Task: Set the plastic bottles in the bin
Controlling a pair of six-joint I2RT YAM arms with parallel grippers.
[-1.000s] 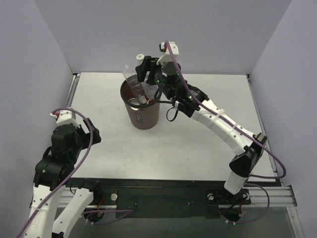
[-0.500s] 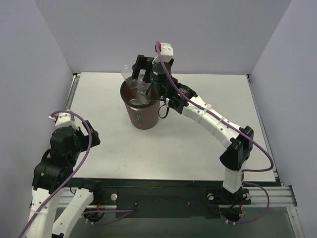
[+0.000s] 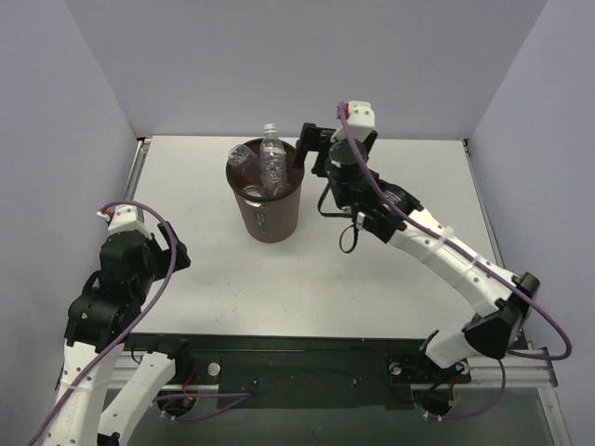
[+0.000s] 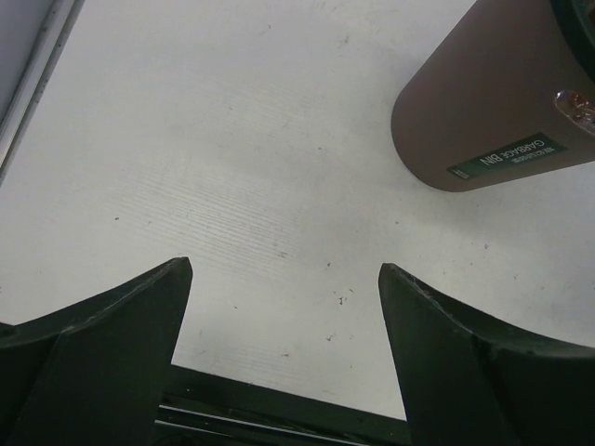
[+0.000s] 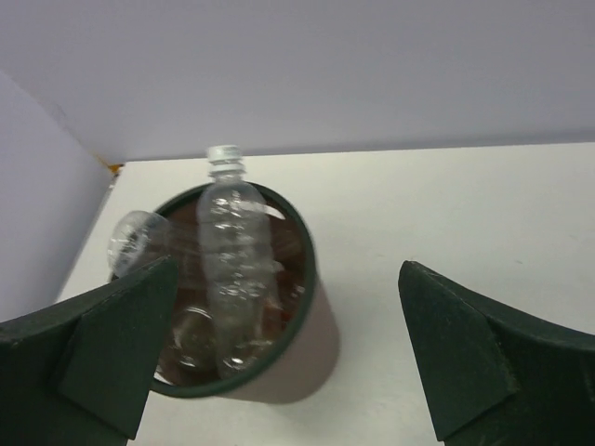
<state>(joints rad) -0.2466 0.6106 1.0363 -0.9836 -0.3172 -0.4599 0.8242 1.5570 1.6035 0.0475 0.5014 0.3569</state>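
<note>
The brown bin (image 3: 270, 216) stands at the back middle of the table. Clear plastic bottles poke out of it: a tall one (image 3: 271, 160) stands neck up with a white cap, and another (image 3: 240, 155) leans on the left rim. The right wrist view shows the tall bottle (image 5: 232, 260) and the leaning one (image 5: 130, 242) inside the bin (image 5: 311, 339). My right gripper (image 3: 314, 149) is open and empty, up beside the bin's right rim. My left gripper (image 4: 279, 269) is open and empty over the near left table, well short of the bin (image 4: 483, 102).
The white table (image 3: 372, 260) is walled by grey panels at the back and sides. A black rail (image 3: 307, 358) with the arm bases runs along the near edge. A green label (image 4: 507, 155) marks the bin's side.
My right gripper has opened, let go of the tall bottle and drawn back to the right. The bottle now stands in the bin. The left arm barely moved.
</note>
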